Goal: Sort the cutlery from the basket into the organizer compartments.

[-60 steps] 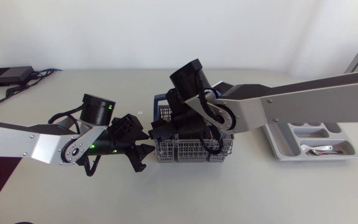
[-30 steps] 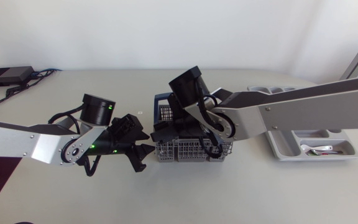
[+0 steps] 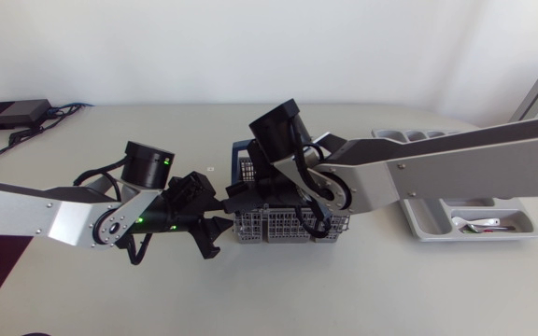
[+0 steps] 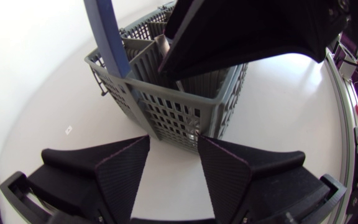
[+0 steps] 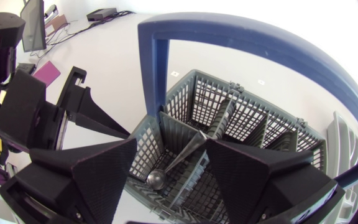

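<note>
my right gripper [image 5: 173, 186] hangs over the basket [image 5: 253, 118], fingers spread wide, gripping nothing. a spoon [image 5: 156, 180] leans in the corner compartment below the gap; contact cannot be determined. my left gripper [image 4: 173, 177], likewise wide apart and empty, sits at the basket's outer corner, near its blue handle [image 4: 107, 31]. the organizer [image 3: 456, 199] stands well apart, with several pieces [image 3: 474, 225] in a compartment.

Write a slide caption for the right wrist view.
Open right hand above the grey basket, one piece of cutlery leaning in the compartment below, blue handle arching over.
</note>
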Robot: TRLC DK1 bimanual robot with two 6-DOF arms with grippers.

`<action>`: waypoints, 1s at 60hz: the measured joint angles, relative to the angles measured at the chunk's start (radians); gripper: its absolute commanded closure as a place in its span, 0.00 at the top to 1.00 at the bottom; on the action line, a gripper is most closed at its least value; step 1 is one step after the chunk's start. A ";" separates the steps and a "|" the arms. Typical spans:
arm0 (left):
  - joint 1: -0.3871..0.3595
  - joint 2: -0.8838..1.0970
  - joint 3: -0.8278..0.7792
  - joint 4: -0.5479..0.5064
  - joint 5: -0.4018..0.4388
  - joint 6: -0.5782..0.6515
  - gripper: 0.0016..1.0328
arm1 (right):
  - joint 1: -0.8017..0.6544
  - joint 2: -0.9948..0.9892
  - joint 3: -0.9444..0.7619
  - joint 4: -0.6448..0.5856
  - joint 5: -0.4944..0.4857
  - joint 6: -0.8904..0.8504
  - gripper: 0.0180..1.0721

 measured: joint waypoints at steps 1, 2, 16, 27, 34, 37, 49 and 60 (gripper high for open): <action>0.000 0.001 0.000 0.000 0.000 0.000 0.53 | 0.001 0.000 0.000 0.000 0.000 0.000 0.77; -0.002 0.002 0.000 0.000 0.000 0.000 0.53 | 0.002 0.000 0.000 0.000 0.000 -0.002 0.77; -0.005 0.014 0.000 0.000 0.000 0.000 0.53 | 0.006 0.009 0.000 0.007 0.000 -0.003 0.77; -0.005 0.014 0.000 0.000 0.000 0.000 0.53 | 0.006 0.027 0.000 0.026 0.011 -0.003 0.72; -0.005 0.014 0.000 0.000 0.000 0.000 0.53 | 0.006 0.031 0.000 0.030 0.028 -0.002 0.65; -0.005 0.014 0.000 0.000 0.000 0.000 0.53 | 0.006 0.033 0.000 0.032 0.040 -0.002 0.64; -0.005 0.014 0.000 0.000 0.000 0.000 0.53 | 0.006 0.049 0.008 0.045 0.075 -0.002 0.54; -0.005 0.014 0.000 0.000 0.000 0.000 0.53 | 0.006 0.066 0.021 0.045 0.097 -0.002 0.47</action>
